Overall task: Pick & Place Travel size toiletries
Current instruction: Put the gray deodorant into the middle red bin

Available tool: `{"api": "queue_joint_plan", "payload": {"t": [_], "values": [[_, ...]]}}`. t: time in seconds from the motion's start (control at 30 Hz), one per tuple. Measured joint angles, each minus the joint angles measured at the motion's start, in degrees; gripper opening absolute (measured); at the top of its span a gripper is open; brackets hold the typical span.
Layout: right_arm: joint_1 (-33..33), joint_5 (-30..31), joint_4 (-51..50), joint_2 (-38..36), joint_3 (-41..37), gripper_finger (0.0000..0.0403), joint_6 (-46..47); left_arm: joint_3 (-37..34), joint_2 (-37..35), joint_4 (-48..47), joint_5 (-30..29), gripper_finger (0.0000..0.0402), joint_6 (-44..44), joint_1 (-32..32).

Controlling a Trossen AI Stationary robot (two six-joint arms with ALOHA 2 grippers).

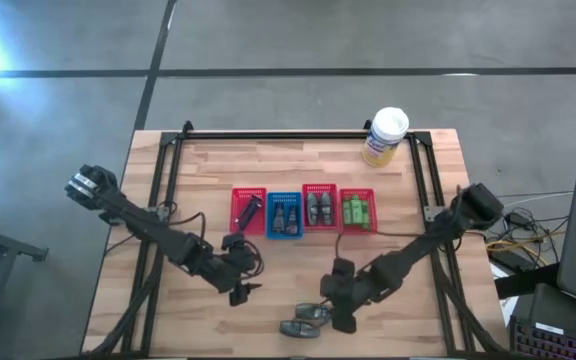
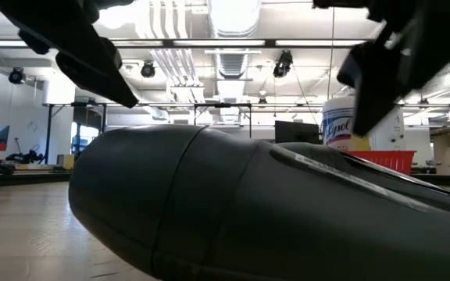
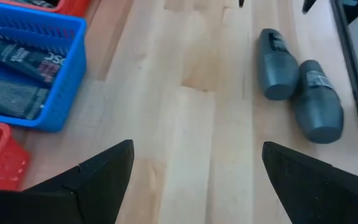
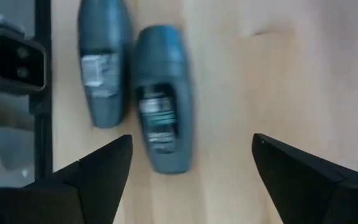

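Two grey oval bottles lay loose on the pale wood-grained table (image 1: 208,170), near its front edge: smooth, rounded plastic, each with a small printed label. One bottle (image 4: 104,62) lay lengthwise just beside the other (image 4: 160,99), their sides touching or nearly so. In the low view one of them (image 2: 248,203) filled the foreground as a dark, matte, rounded mass.

The right gripper (image 4: 191,171) hung just above that pair, its two dark wedge-shaped fingers (image 4: 92,180) spread apart and holding nothing. The left gripper (image 3: 197,174) waited lower left of centre over bare wood, fingers likewise wide apart and empty.

Four small mesh-walled baskets stood in a row mid-table. The leftmost red basket (image 1: 236,212) held a thin dark razor (image 1: 251,212). The blue basket (image 1: 271,219) held small dark bottles (image 1: 286,220). The next red basket (image 1: 306,189) held grey oval bottles (image 1: 318,208). The last red basket (image 1: 345,227) held three bright green bottles (image 1: 357,212).

A white-and-yellow cylindrical canister (image 1: 385,137) stood upright at the far edge
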Motion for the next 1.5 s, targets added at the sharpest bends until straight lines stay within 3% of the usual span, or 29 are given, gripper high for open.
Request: {"api": "queue_joint_plan", "payload": {"t": [0.17, 0.37, 0.67, 1.2, 1.33, 1.5], "values": [[2.33, 0.33, 0.56, 4.14, 3.88, 0.0332, -1.42, -0.04, 0.0, -0.02, 0.0, 0.036, -1.02, -1.23], [4.31, 7.43, -0.16, 7.61, 6.36, 0.0327, -5.38, -0.04, 0.0, 0.02, -0.07, 0.036, -4.33, -1.33], [4.64, 7.66, 1.64, 13.92, 8.64, 0.0312, -6.21, -0.22, 0.0, 0.49, -0.11, 0.036, -4.42, -1.33], [1.94, 8.51, 6.51, 16.24, 7.51, 0.0236, -13.08, -0.27, 0.0, 0.63, -0.64, 0.036, -6.02, -1.33], [0.87, 8.7, 2.32, 15.09, 7.62, 0.0201, -14.16, -0.4, 0.0, 0.69, -1.25, 0.036, -6.08, -1.33], [-1.88, 11.46, -8.68, 8.31, 7.38, 0.0197, -19.88, -0.5, 0.0, 0.83, -3.62, 0.036, -6.15, -1.33]]}}
